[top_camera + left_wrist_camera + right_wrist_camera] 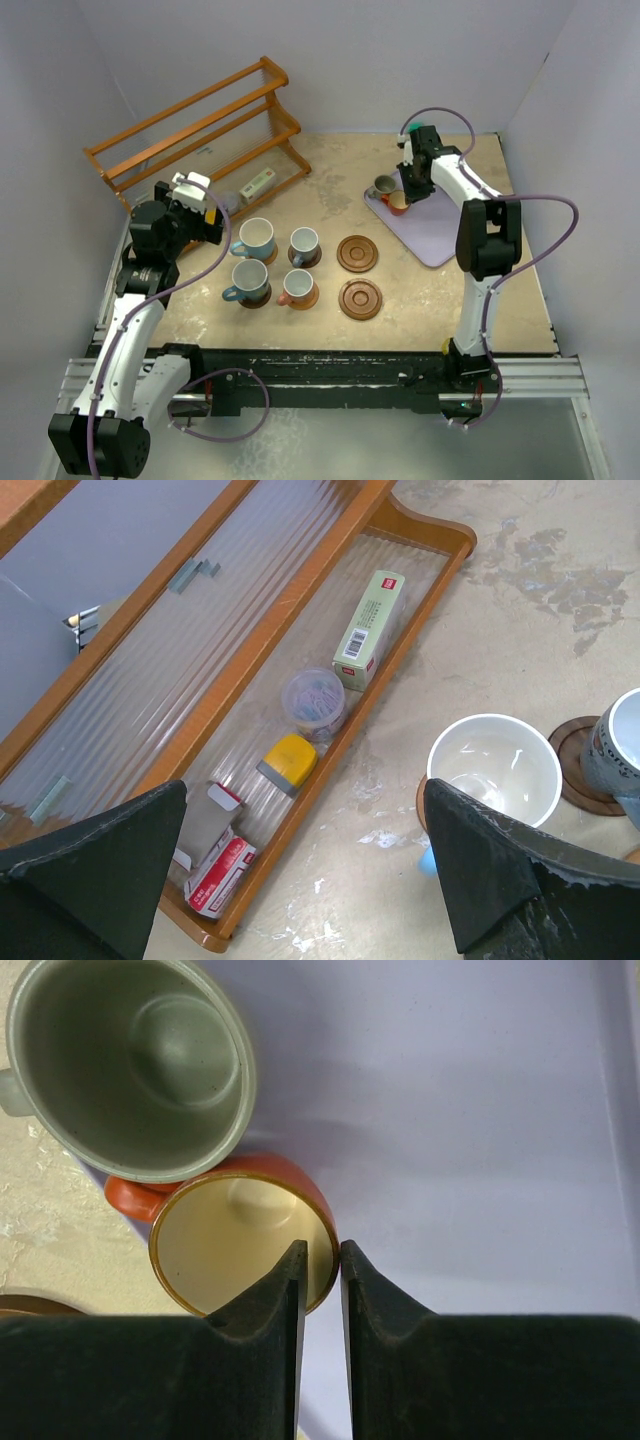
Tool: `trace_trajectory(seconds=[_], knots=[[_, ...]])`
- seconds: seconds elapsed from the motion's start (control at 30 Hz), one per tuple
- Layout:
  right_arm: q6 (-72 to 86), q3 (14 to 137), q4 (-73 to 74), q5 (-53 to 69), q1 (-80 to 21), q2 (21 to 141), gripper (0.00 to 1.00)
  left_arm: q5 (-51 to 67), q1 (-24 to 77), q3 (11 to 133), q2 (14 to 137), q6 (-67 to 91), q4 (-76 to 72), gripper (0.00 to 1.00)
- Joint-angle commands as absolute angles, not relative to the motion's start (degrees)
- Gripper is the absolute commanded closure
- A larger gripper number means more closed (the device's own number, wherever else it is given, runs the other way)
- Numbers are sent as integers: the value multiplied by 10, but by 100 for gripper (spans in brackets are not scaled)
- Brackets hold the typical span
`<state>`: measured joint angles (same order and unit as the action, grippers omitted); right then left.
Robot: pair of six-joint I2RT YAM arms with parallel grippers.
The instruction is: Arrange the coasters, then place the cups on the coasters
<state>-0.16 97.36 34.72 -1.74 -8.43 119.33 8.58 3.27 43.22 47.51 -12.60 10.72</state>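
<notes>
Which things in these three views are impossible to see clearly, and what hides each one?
- Top view: orange glazed ceramic mug on the lavender rectangular tray, partly covered by the right gripper.
- Right wrist view: whether the fingers already press that mug's rim; gap too narrow to judge.
- Left wrist view: grey-blue ceramic cup, cut by the right edge; print on the green-white carton, too small.

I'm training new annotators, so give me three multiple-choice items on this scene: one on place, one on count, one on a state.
1. Where is the orange cup? A on the tray B on a coaster C in the rack
2. How many coasters lie bare? A none B two C four
3. The left gripper is A open B shut on a cup C shut on a box
Answers: 1A, lavender tray under it; 2B, two discs carry nothing; 3A, its fingers stand wide apart.
</notes>
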Motion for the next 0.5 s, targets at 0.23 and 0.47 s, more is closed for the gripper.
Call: trace_trajectory(seconds=[0.23, 0.47], knots=[[-6, 1004, 365, -9, -82, 1207, 83, 89, 28, 431, 468, -127, 78, 1], [-13, 1000, 372, -7, -83, 1178, 99, 91, 28, 430, 463, -128, 78, 1]])
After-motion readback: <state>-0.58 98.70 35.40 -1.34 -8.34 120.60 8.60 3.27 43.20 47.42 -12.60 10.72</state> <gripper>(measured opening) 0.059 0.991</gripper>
